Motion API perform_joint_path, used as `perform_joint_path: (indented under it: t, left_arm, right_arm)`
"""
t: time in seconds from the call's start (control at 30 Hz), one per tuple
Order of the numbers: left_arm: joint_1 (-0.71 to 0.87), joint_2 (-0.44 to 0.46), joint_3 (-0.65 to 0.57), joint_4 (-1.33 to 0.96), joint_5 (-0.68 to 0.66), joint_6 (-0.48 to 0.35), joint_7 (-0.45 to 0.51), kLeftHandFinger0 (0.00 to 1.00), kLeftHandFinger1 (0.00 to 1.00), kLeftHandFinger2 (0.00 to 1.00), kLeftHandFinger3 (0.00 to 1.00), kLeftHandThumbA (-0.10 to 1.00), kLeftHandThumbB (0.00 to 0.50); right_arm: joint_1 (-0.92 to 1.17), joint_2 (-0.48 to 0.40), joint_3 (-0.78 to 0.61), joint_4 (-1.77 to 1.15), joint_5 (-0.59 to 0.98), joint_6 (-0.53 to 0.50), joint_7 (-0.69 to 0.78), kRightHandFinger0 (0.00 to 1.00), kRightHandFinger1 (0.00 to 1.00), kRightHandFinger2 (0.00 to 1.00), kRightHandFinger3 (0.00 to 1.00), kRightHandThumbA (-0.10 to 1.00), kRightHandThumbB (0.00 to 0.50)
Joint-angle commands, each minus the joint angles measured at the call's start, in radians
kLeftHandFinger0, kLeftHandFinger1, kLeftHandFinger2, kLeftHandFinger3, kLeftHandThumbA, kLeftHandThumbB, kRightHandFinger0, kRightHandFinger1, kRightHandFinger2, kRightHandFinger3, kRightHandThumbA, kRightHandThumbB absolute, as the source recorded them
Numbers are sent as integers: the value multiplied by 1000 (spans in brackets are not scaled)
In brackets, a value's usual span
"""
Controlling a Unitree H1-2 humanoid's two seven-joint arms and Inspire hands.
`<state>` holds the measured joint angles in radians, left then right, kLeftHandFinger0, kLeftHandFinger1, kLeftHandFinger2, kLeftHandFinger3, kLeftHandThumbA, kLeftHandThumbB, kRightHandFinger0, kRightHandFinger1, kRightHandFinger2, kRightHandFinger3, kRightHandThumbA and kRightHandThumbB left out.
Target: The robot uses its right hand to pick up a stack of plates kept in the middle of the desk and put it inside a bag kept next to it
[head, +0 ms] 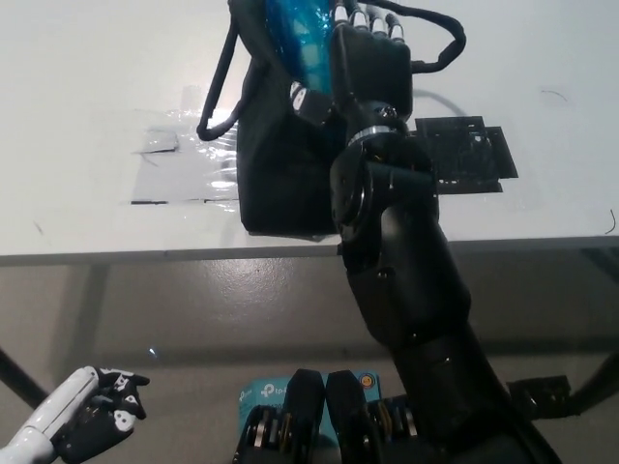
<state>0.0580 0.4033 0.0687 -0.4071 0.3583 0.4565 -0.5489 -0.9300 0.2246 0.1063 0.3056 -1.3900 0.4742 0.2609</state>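
A black bag [276, 164] with long handles stands on the white desk [87, 77]. The blue stack of plates [300, 39] shows in its open top, leaning inside the bag's mouth. My black right hand [366, 63] is at the bag's opening, back toward the camera, pressed against the right side of the plates; its grip is hidden from here. The right arm rises from the bottom right and covers the bag's right half. My white left hand [97, 420] rests low at the lower left, below the desk edge, holding nothing.
A clear plastic sheet [184, 159] is taped to the desk left of the bag. A black mat [469, 155] lies right of the bag. The desk's front edge [145, 254] runs across mid-picture. A blue box [266, 391] sits on the floor below.
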Motion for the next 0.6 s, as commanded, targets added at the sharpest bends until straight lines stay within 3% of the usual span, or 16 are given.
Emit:
perform_joint_path:
  t: [0.0, 0.13, 0.27, 0.37, 0.57]
  left_arm:
    - [2, 5, 5, -11, -5, 14, -1, 733, 752, 763, 704, -100, 12]
    - [0, 11, -6, -6, -2, 14, 2, 722, 741, 753, 692, -100, 13]
    - [4, 9, -5, -2, -16, 14, 0, 733, 758, 759, 691, -100, 3]
    - [10, 18, -12, -1, -26, 14, 7, 730, 758, 758, 690, -100, 3]
    - [15, 16, -8, 4, -16, 14, 7, 732, 751, 755, 702, -100, 9]
  right_arm:
    - [-66, -21, 33, -38, -22, -4, -13, 1000, 1000, 1000, 1000, 714, 500]
    - [-120, -48, 38, -59, 4, -4, -10, 1000, 1000, 1000, 1000, 790, 500]
    - [-199, -71, -61, -156, 125, -4, 79, 1000, 1000, 1000, 1000, 904, 499]
    - [-244, -85, -129, -205, 109, -4, 180, 1000, 1000, 1000, 1000, 965, 500]
    - [-271, -234, -196, -450, 151, -4, 379, 1000, 1000, 1000, 1000, 1000, 500]
